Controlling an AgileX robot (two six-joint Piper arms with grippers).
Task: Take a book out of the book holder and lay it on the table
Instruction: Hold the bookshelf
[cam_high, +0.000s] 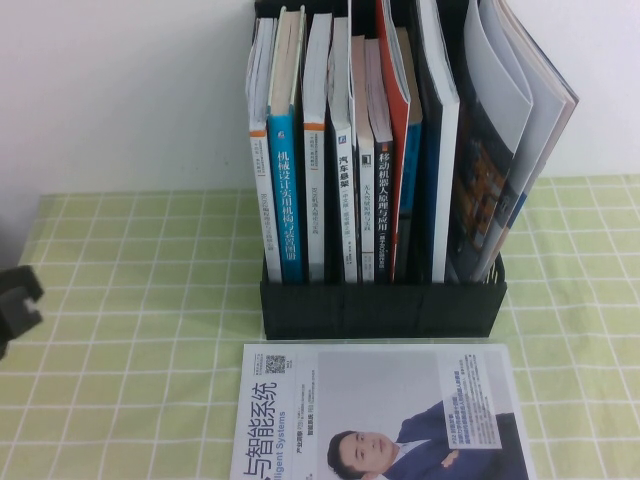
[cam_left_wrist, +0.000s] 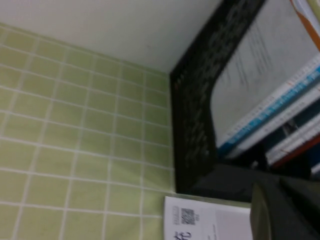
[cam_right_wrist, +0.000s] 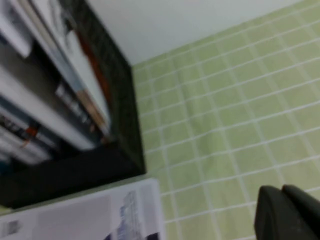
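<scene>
Book (cam_high: 446, 150), tall and thin with a dark blue edge, stands upright in the book holder (cam_high: 380, 305), well to the right of my left gripper (cam_high: 18, 300), which sits well above the table (cam_high: 130, 300). A white magazine (cam_high: 380, 410) lies flat just in front of the holder. My right gripper (cam_right_wrist: 287, 215) hangs beyond the holder's right side. Both grippers are closed.
</scene>
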